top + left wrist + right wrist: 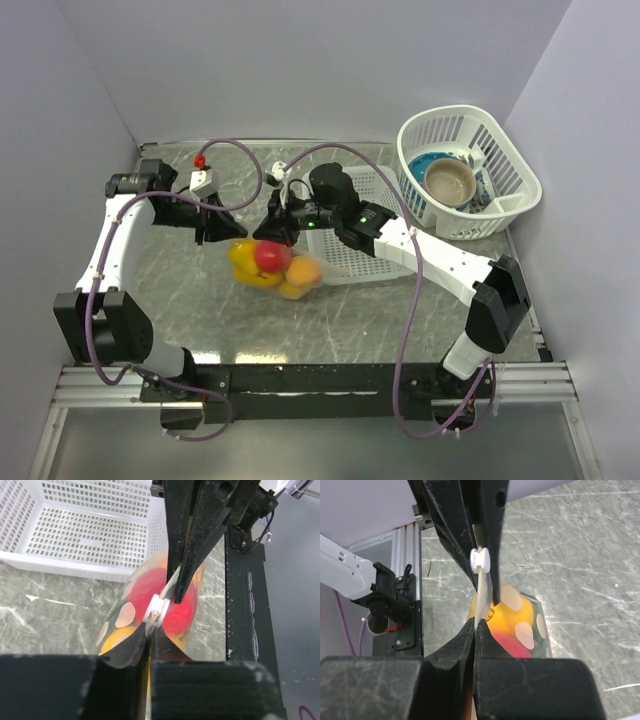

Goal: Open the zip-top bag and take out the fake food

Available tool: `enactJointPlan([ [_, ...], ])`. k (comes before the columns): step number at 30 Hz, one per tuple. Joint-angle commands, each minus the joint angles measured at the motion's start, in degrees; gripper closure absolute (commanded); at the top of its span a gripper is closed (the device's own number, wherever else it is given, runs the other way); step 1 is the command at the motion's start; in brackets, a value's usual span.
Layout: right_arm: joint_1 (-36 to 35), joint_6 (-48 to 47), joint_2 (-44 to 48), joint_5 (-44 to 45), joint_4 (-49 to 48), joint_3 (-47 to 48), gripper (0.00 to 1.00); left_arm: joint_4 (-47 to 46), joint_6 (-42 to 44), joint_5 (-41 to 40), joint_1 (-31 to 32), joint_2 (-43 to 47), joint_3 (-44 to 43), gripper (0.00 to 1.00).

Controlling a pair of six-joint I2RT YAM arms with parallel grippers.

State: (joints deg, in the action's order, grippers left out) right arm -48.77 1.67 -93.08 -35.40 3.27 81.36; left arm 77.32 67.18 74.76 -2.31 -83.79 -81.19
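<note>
1. Left gripper (pixel 148 650) is clamped nearly shut on the top edge of the zip-top bag (pixel 122 617), just beside its white slider (pixel 156 611).
2. Between the two grippers the bag hangs over the grey desk (pixel 180 290), with the fake food (pixel 272 262) inside it: red, yellow and orange pieces.
3. Right gripper (pixel 475 630) is fully closed, pinching the bag's white zip strip (pixel 482 595) close to the left one.
4. A shallow white basket (pixel 350 255) lies beyond the bag. At far right, a round basket (pixel 515 180) holds dishes (pixel 450 180).
</note>
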Motion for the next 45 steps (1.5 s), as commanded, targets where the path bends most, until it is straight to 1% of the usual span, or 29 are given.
enactJointPlan([
  [1, -0.3, 0.3, 3.8, -0.1, -2.1, 0.3, 1.00, 1.7, 3.0, 2.0, 0.0, 1.2, 1.2, 0.97],
  [2, -0.4, 0.5, 3.3, -0.1, -2.2, 0.2, 1.00, 1.6, 3.2, 2.1, 0.1, 1.2, 0.9, 0.99],
  [3, -0.4, 0.7, 3.3, 0.3, -2.5, 0.1, 1.00, 1.7, 3.4, 2.4, 0.1, 1.4, 0.9, 0.99],
  [6, -0.5, 0.4, 3.4, 2.6, -2.6, 0.0, 0.76, 1.7, 3.3, 1.8, 0.1, 1.7, -0.2, 0.99],
  [7, -0.6, -0.3, 3.7, 3.5, -2.7, -0.2, 0.65, 1.7, 3.1, 1.6, 0.1, 1.7, -0.6, 0.99],
  [9, -1.1, -1.1, 4.7, 6.5, -3.1, -0.5, 0.54, 1.6, 3.0, 1.4, 0.1, 1.5, -0.6, 0.99],
  [10, -1.2, -1.2, 5.0, 7.3, -3.1, -0.6, 0.53, 1.6, 3.0, 1.4, 0.1, 1.4, -0.3, 0.99],
  [12, -2.2, -3.6, 5.1, 9.7, -5.0, -0.2, 0.53, 1.5, 3.0, 1.4, 0.2, 1.5, -0.1, 0.99],
  [15, -2.7, -4.0, 3.7, 10.3, -5.5, 1.4, 0.54, 1.6, 2.8, 1.4, 0.2, 1.5, -0.1, 0.99],
  [21, -3.2, -3.7, 0.8, 9.5, -7.3, 3.5, 0.59, 1.5, 2.3, 0.9, 0.3, 1.5, -0.3, 0.99],
  [29, -3.3, -3.7, -2.1, 8.2, -6.3, 7.1, 0.61, 1.6, 2.3, 0.7, 0.3, 1.5, 0.1, 0.99],
  [33, -3.3, -2.7, -3.3, 6.8, -6.6, 8.5, 0.64, 1.6, 2.0, 1.0, 0.3, 1.5, -0.1, 0.99],
  [39, -3.8, -2.6, -2.8, 5.8, -6.9, 6.8, 0.65, 1.6, 1.9, 0.7, 0.3, 1.1, -0.6, 0.99],
  [45, -4.0, -2.4, -3.2, 4.7, -6.0, 7.0, 0.68, 1.6, 1.6, 1.3, 0.3, 0.2, -1.1, 0.99],
])
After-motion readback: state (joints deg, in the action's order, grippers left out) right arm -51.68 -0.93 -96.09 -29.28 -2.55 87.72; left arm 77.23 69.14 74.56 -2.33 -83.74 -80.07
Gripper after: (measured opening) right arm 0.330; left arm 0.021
